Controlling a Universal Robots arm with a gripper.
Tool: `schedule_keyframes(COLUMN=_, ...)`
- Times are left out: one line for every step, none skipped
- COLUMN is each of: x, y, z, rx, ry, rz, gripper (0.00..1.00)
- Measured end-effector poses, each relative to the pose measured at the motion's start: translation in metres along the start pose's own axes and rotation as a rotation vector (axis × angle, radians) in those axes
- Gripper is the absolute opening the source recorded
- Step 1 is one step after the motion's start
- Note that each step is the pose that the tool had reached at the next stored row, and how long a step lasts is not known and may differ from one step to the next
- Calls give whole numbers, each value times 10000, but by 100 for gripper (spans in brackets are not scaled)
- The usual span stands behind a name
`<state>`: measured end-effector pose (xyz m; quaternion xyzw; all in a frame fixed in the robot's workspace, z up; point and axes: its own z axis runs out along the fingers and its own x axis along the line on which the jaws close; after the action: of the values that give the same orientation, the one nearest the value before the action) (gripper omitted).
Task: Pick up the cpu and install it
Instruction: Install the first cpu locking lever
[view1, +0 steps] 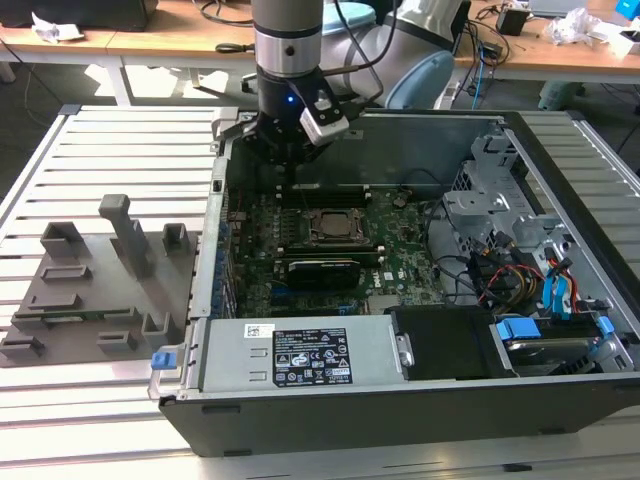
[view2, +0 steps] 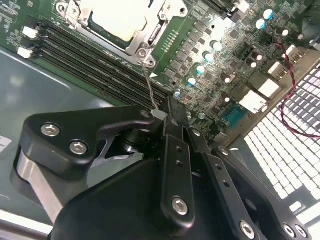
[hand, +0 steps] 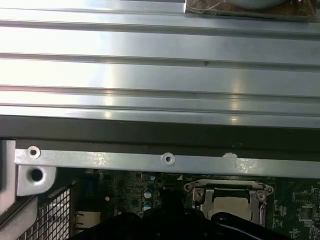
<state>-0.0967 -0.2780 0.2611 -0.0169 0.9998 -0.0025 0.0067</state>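
The cpu (view1: 330, 225) lies flat in the motherboard socket inside the open computer case, its silvery top framed by the metal socket bracket. It shows too in both wrist views, cpu (view2: 120, 17) and cpu (hand: 234, 206). My gripper (view1: 290, 172) hangs over the board just behind and to the exterior view's left of the socket. In the second wrist view the black fingers of the gripper (view2: 167, 112) are shut together. A thin wire socket lever (view2: 150, 85) rises from the socket corner and ends right at the fingertips; whether it is clamped between them I cannot tell.
A grey plastic tray (view1: 90, 280) with upright blocks sits on the slatted table (view1: 100, 140), on the exterior view's left of the case. A power supply (view1: 300, 355) fills the case's front; a drive cage with cables (view1: 520, 250) stands on the right. Memory slots (view2: 90, 65) run beside the socket.
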Motion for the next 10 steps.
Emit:
schedule_keyframes(x=-10, y=0, z=1, rx=0, ry=0, rz=0, gripper=11)
schedule_keyframes(x=-23, y=-1, z=1, rx=0, ry=0, rz=0, gripper=11)
schedule_keyframes(x=-39, y=-2, z=2, rx=2, ry=1, rz=0, gripper=11)
schedule_keyframes(x=-51, y=-2, z=3, rx=4, ry=-1, rz=1, gripper=11)
schedule_keyframes(x=-68, y=-2, z=3, rx=6, ry=1, rz=1, gripper=11)
schedule_keyframes(x=-79, y=-3, z=3, rx=6, ry=2, rz=0, gripper=11)
schedule_keyframes(x=-92, y=-3, z=4, rx=5, ry=0, rz=1, gripper=11)
schedule_keyframes(x=-100, y=-3, z=4, rx=5, ry=0, rz=1, gripper=11)
schedule_keyframes(x=-110, y=-4, z=5, rx=5, ry=0, rz=0, gripper=11)
schedule_keyframes(x=-141, y=-5, z=5, rx=6, ry=1, rz=-1, gripper=11)
